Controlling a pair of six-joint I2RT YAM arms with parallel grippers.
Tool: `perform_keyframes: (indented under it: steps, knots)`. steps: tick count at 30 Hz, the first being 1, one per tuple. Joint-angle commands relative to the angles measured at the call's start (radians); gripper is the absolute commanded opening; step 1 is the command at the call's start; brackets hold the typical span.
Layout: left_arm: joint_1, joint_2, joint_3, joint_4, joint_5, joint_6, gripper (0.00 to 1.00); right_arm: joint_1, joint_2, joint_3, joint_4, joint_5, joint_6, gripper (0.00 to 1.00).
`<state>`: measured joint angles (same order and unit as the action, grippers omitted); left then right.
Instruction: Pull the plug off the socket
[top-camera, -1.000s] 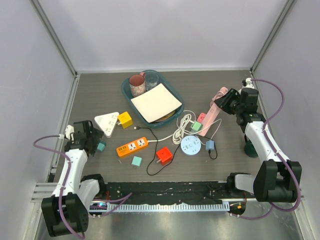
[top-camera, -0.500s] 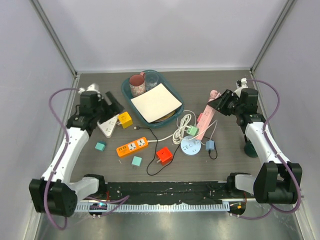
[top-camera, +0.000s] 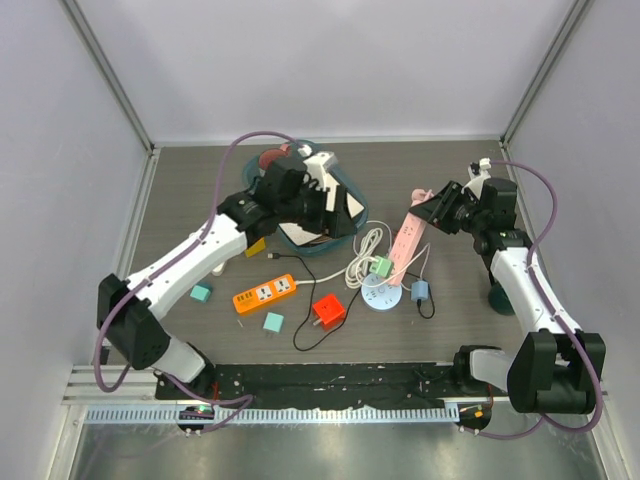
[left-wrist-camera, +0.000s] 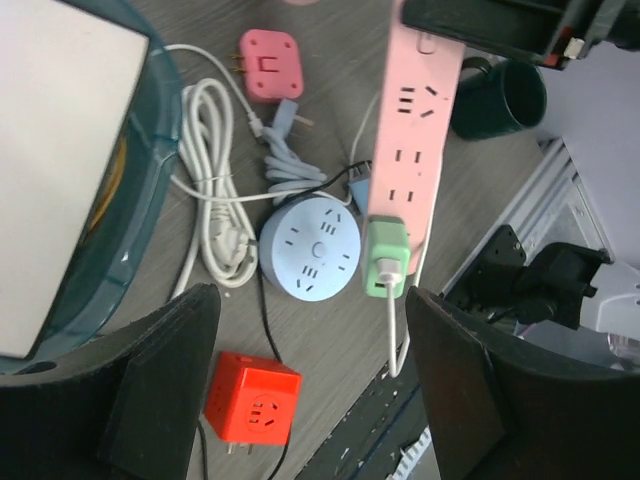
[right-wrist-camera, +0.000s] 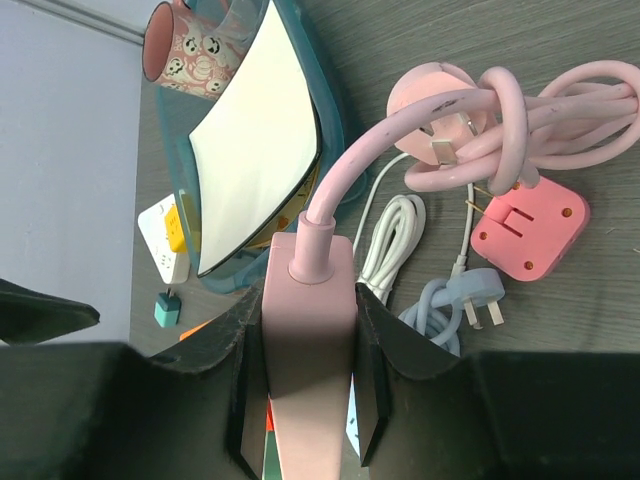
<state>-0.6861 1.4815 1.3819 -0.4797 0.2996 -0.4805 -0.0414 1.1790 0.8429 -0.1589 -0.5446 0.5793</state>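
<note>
A pink power strip (top-camera: 405, 238) is held at its cable end by my right gripper (top-camera: 437, 212), with its far end hanging low over the table centre. A green plug (top-camera: 381, 265) with a white cable sits in the strip's lowest socket. In the right wrist view the fingers (right-wrist-camera: 245, 400) clamp both sides of the strip (right-wrist-camera: 310, 330). My left gripper (top-camera: 330, 210) is open and empty above the tray's right edge. In its wrist view the strip (left-wrist-camera: 410, 130) and green plug (left-wrist-camera: 386, 258) lie ahead, just inside the right finger (left-wrist-camera: 480, 390).
A teal tray (top-camera: 345, 180) holds a mug, a glass and a white pad. On the table lie a round blue socket (top-camera: 381, 293), a red cube socket (top-camera: 328, 310), an orange strip (top-camera: 265, 293), a coiled white cable (top-camera: 368, 245) and a dark green cup (top-camera: 500, 297).
My left arm has swung from the table's left side across to above the tray. My right gripper has shifted the pink strip slightly left, toward the centre.
</note>
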Motion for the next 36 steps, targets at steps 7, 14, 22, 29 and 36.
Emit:
perform_keyframes:
  steps: [7, 14, 22, 29, 36]
  knots:
    - [-0.102, 0.198, 0.146, -0.043, 0.187, 0.118, 0.79, 0.005, -0.058, 0.033, 0.038, -0.048, 0.031, 0.01]
    - [-0.158, 0.272, 0.175, -0.045, 0.168, 0.12, 0.78, 0.006, -0.044, 0.044, 0.033, -0.034, 0.031, 0.01]
    - [-0.174, 0.296, 0.161, -0.019, 0.188, 0.111, 0.77, 0.006, -0.033, 0.038, 0.039, -0.018, 0.039, 0.01]
    - [-0.19, 0.336, 0.17, 0.001, 0.194, 0.085, 0.65, 0.006, -0.036, 0.019, 0.068, -0.017, 0.053, 0.01]
    - [-0.204, 0.341, 0.18, 0.006, 0.179, 0.074, 0.0, 0.014, -0.033, -0.002, 0.026, 0.075, -0.021, 0.01]
